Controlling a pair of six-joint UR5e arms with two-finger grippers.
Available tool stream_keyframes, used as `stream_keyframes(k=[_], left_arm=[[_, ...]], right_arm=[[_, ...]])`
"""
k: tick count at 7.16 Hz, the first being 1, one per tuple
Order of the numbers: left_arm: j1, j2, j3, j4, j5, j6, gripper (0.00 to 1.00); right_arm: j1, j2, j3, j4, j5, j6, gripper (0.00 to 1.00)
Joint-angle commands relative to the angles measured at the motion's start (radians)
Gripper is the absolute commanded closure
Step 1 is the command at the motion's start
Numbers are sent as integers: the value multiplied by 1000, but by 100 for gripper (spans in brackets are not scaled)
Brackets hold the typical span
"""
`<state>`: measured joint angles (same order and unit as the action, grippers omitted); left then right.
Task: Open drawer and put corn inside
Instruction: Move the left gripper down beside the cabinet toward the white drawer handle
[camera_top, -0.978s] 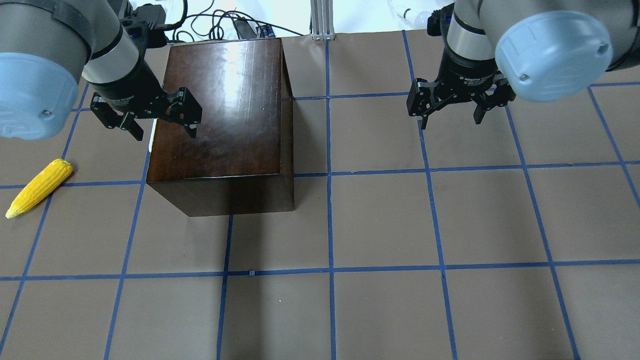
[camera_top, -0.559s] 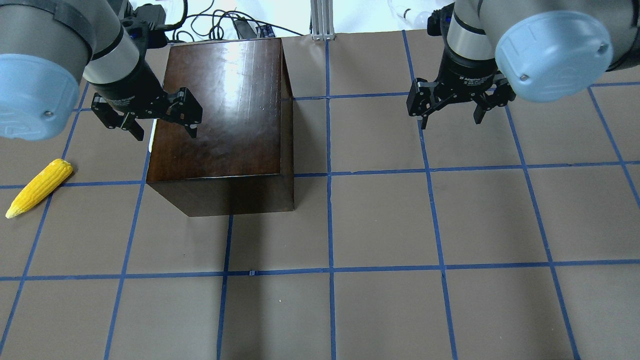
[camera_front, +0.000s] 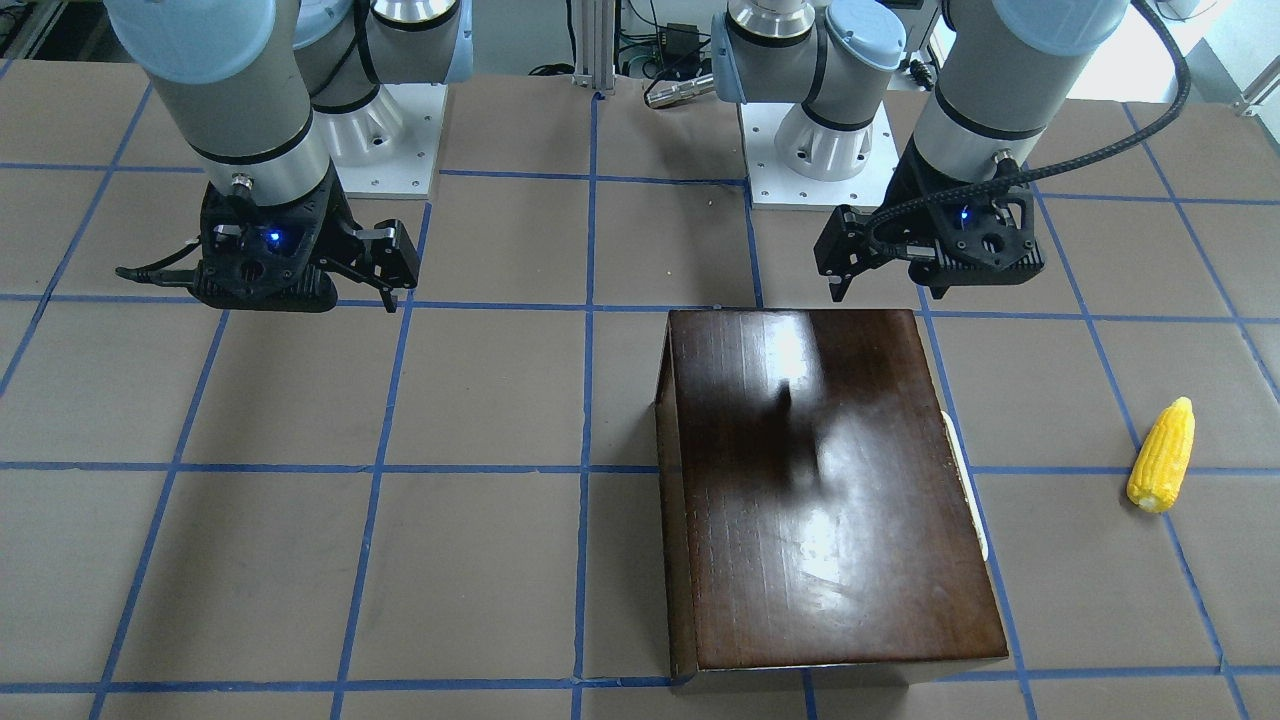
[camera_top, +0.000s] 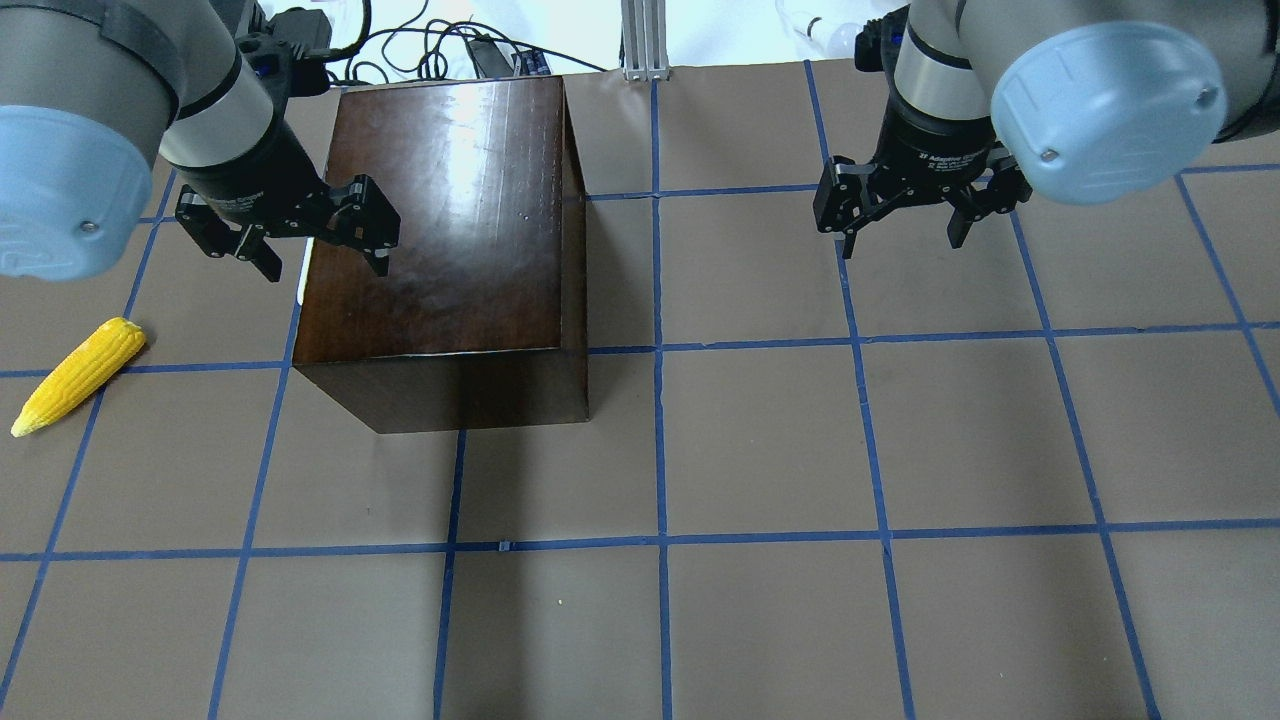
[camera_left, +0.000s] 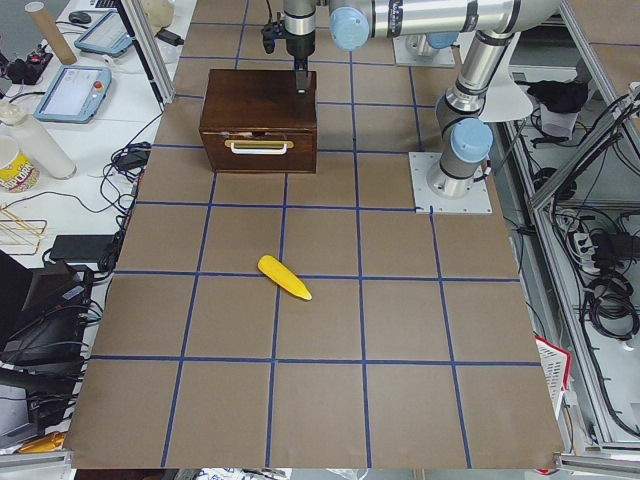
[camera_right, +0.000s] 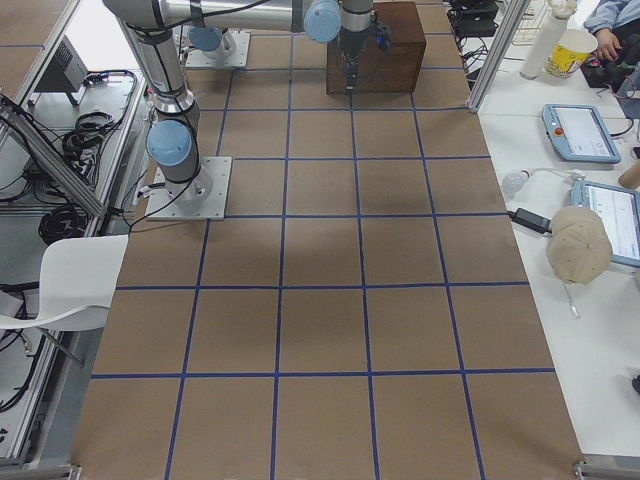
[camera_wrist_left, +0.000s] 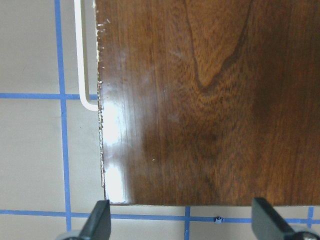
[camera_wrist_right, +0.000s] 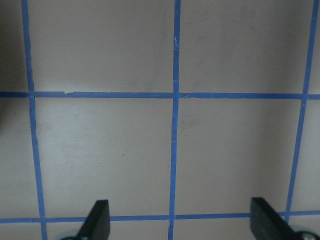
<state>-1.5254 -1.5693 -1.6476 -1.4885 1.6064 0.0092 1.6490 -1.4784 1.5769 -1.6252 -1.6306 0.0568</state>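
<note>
We see the drawer (camera_left: 258, 150) shut in its dark box (camera_top: 440, 220), which stands near the bench's (camera_top: 760, 450) far edge. The corn (camera_top: 78, 376) lies between the box and the left edge. Our left end effector (camera_top: 325, 262) hovers over the box's handle-side rim, fingers apart. The right end effector (camera_top: 900, 240) hangs spread above the bench, well apart from the box.

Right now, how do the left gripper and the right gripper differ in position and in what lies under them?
The left gripper hangs over the dark box, at its edge on the handle side; the right gripper hangs over bare table, apart from the box. The corn lies much nearer the left gripper than the right gripper. Shared: both have open jaws and hold nothing.
</note>
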Motion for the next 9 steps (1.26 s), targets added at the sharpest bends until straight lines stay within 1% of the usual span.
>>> stream_keyframes(k=[1, 3, 4, 5, 6, 7, 8, 9], left_arm=[[69, 14, 6, -39, -2, 0, 0], [151, 11, 27, -39, -5, 20, 0], [194, 2, 43, -44, -13, 69, 0], [252, 3, 54, -44, -8, 80, 0], [319, -17, 52, -44, -10, 101, 0], [349, -32, 52, -35, -17, 153, 0], [352, -59, 51, -21, -17, 241, 0], [353, -95, 52, 46, -22, 253, 0]], right_arm=[[0, 1, 0, -1, 0, 0, 0], [0, 1, 0, 1, 0, 0, 0], [0, 1, 0, -1, 0, 0, 0], [0, 0, 0, -1, 0, 0, 0], [0, 1, 0, 1, 0, 0, 0], [0, 0, 0, -1, -2, 0, 0], [0, 0, 0, -1, -2, 0, 0], [0, 1, 0, 1, 0, 0, 0]])
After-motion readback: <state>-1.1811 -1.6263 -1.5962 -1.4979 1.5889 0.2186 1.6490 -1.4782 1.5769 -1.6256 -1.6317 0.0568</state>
